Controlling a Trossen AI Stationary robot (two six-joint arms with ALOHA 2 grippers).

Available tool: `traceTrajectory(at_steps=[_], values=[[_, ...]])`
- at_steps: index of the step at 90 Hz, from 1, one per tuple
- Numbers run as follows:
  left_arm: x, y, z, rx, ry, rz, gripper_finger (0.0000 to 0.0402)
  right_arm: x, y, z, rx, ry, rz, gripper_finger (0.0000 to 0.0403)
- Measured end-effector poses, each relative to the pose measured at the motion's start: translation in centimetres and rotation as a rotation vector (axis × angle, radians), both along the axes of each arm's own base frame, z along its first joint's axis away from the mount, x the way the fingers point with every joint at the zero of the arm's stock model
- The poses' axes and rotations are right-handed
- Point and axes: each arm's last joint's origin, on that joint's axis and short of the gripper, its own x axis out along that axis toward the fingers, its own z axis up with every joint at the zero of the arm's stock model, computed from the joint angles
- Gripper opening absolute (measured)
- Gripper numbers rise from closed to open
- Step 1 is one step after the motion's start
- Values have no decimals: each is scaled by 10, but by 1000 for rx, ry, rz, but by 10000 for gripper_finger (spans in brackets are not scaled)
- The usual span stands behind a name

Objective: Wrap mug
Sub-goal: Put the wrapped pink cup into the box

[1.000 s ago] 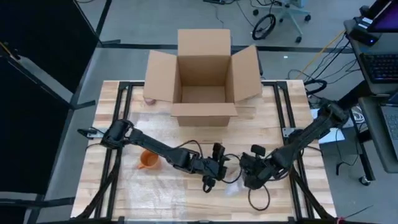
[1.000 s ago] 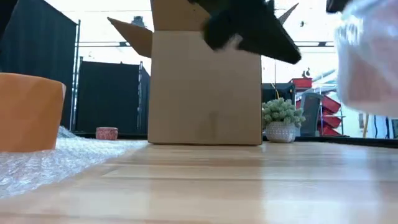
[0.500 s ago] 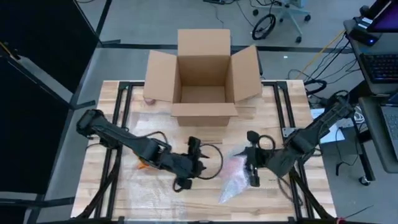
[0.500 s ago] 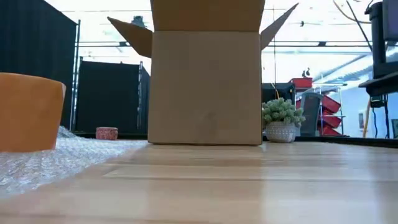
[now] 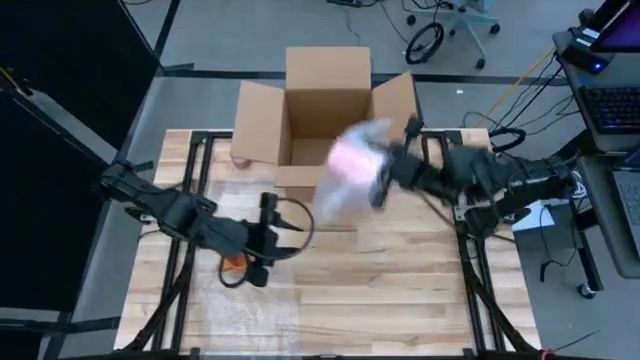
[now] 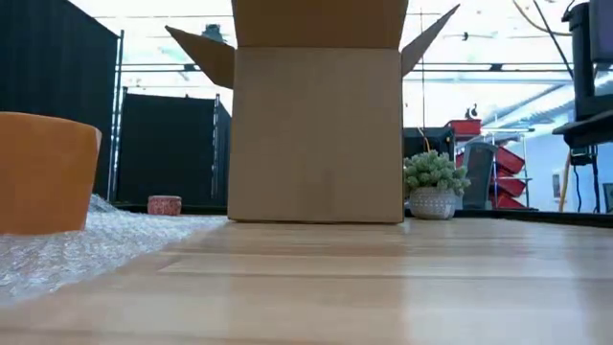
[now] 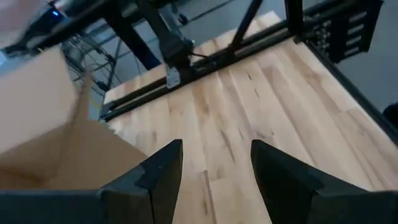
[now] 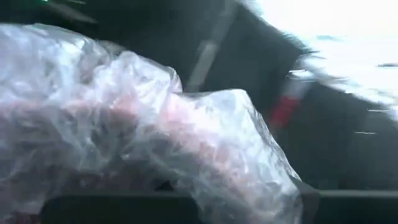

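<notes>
High view: even overhead light, soft shadows under arms; wrapped bundle (image 5: 350, 170) at right gripper (image 5: 385, 180) smeared by motion blur. Low view: strong backlight from bright room behind cardboard box (image 6: 316, 125), box face dim; orange mug (image 6: 43, 172) and bubble wrap (image 6: 86, 244) close to lens, soft. Left wrist view: frame mostly sharp, left gripper (image 7: 214, 168) fingers dark against pale table (image 7: 267, 106). Right wrist view: heavy blur, blown-out glare in one corner.
</notes>
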Motion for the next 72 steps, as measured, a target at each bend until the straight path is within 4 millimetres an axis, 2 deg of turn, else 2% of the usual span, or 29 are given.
traceTrajectory(at_steps=[17,33,43,54,72], values=[[-11,6,6,-13,-3,21,178,23,-78,3,-12,2,-100,23],[-14,7,1,-10,47,43,178,60,-134,0,36,219,-199,23],[-14,9,-2,-22,66,69,178,81,-162,-8,155,376,-189,23],[-14,10,-8,-5,73,111,178,100,-189,-37,296,583,-193,23],[-13,10,-12,-23,72,157,178,116,-214,-107,529,924,-137,23]])
